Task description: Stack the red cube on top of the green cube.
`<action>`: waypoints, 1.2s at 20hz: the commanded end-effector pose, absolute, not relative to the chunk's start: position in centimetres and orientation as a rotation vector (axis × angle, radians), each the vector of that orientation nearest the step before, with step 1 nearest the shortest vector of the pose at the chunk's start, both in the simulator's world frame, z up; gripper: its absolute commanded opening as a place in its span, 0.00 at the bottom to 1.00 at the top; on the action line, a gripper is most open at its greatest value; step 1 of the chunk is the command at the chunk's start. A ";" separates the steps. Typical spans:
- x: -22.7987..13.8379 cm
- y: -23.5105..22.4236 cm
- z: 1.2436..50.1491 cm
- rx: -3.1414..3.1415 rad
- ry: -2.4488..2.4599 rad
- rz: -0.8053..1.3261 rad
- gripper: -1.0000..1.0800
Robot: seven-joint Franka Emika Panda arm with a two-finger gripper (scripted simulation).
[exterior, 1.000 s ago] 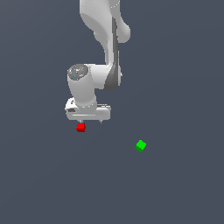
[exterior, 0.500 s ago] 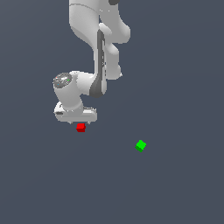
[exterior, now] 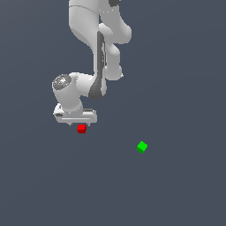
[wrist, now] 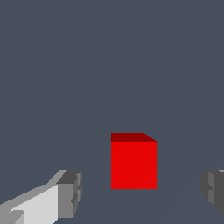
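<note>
Red and tiny, the red cube (exterior: 81, 128) sits on the dark grey counter (exterior: 176, 190), just under the white end effector (exterior: 76, 124) in the exterior view. In the wrist view the red cube (wrist: 134, 162) lies between the two grey fingertips (wrist: 70, 194), which stand wide apart with a gap on each side, gripping nothing. Well apart from the red cube, toward the exterior view's right, the green cube (exterior: 141, 146) rests corner-on.
</note>
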State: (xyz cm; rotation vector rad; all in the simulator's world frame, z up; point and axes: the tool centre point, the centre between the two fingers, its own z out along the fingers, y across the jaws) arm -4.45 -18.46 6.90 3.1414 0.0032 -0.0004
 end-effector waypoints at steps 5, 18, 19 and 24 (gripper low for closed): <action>-4.5 -18.4 5.3 3.141 0.003 -0.001 0.96; -4.4 -18.4 2.0 3.142 0.003 0.000 0.00; -4.4 -18.4 2.0 3.142 0.003 0.000 0.00; -4.4 -18.4 2.0 3.142 0.003 0.000 0.00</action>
